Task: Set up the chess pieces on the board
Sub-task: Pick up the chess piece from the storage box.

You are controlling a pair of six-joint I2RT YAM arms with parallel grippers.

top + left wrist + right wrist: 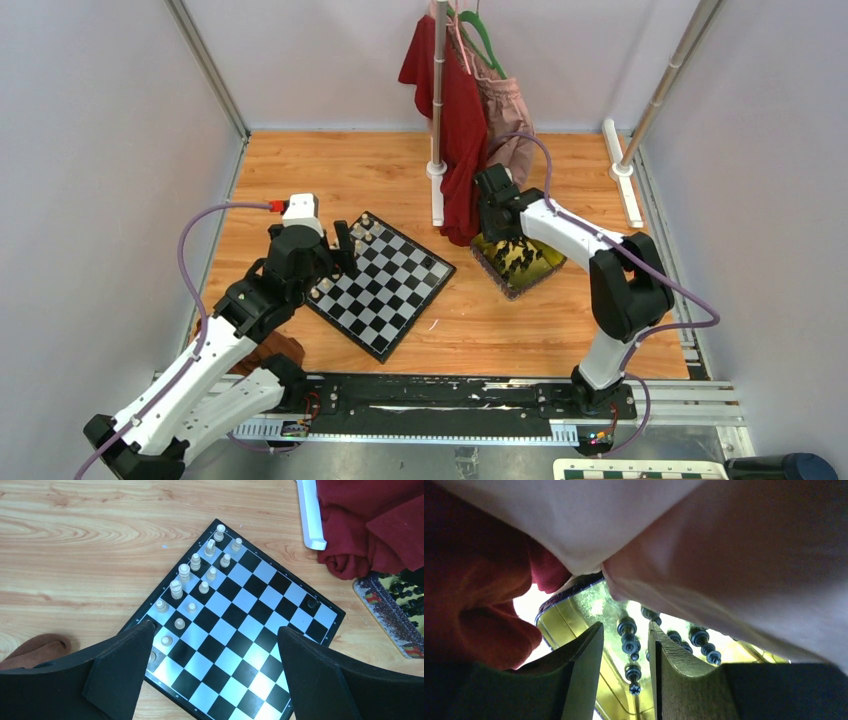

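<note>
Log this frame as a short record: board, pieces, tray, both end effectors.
board: on wooden table, turned diagonally
cream pieces: two rows along one board edge
black pieces: many in tray; one in front of a corner square at the opposite edge
tray: gold, right of board
left end effector: open, above board
right end effector: closing, over tray's black pieces
</note>
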